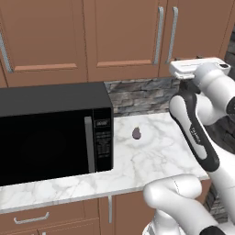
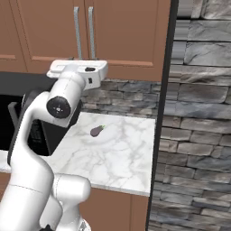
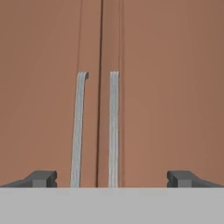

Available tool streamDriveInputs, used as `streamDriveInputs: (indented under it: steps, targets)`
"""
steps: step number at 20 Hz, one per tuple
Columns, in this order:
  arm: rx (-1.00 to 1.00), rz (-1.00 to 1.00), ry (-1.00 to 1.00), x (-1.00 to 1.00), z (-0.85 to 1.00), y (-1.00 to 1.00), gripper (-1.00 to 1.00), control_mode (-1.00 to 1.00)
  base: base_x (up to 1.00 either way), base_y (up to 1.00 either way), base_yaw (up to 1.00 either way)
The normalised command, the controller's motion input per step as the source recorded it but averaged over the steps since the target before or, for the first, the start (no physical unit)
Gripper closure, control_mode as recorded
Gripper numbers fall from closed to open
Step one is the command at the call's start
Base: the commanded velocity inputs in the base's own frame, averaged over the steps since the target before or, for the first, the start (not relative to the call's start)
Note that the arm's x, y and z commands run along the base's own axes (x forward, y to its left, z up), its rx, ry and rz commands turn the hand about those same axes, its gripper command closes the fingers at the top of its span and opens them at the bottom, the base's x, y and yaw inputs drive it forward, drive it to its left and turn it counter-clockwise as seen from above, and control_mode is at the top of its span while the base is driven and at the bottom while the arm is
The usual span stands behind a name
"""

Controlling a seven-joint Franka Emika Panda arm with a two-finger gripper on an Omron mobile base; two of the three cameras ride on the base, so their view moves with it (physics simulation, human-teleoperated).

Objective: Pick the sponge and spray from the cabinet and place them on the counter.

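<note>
The brown cabinet [image 1: 124, 36] above the counter [image 1: 151, 158] has its doors closed, so the sponge and the spray are hidden. Two long silver bar handles [image 3: 78, 131] [image 3: 113, 131] run side by side along the seam between two doors. My gripper [image 3: 111, 177] faces those doors head-on, a little way off. It is open, with nothing between its fingers [image 3: 41, 177], and both handles sit within the gap. In the base views my white hand [image 1: 186, 69] [image 2: 79, 68] is raised level with the lower ends of the handles [image 1: 173, 34] [image 2: 91, 31].
A black microwave [image 1: 50, 133] fills the left of the marble counter [image 2: 122, 155]. A small dark purple egg-shaped object [image 1: 137, 133] [image 2: 96, 131] lies on the slab to its right. A stone wall [image 2: 198, 113] bounds the counter on the right. Drawer fronts [image 1: 32, 219] sit below.
</note>
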Motion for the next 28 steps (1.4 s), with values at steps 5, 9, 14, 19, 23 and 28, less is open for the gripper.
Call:
streamDriveInputs:
  steps: [5, 9, 14, 19, 23, 28]
  targets:
    - [0.00, 0.01, 0.00, 0.30, 0.00, 0.00, -1.00, -1.00, 0.00, 0.00, 0.00]
    - [0.00, 0.00, 0.00, 0.29, 0.00, 0.00, -1.00, -1.00, 0.00, 0.00, 0.00]
    - [0.00, 0.00, 0.00, 0.28, 0.00, 0.00, -1.00, -1.00, 0.00, 0.00, 0.00]
    - [0.00, 0.00, 0.00, 0.38, 0.00, 0.00, -1.00, -1.00, 0.00, 0.00, 0.00]
    - [0.00, 0.00, 0.00, 0.41, 0.00, 0.00, -1.00, -1.00, 0.00, 0.00, 0.00]
    - [0.00, 0.00, 0.00, 0.37, 0.00, 0.00, -1.00, -1.00, 0.00, 0.00, 0.00]
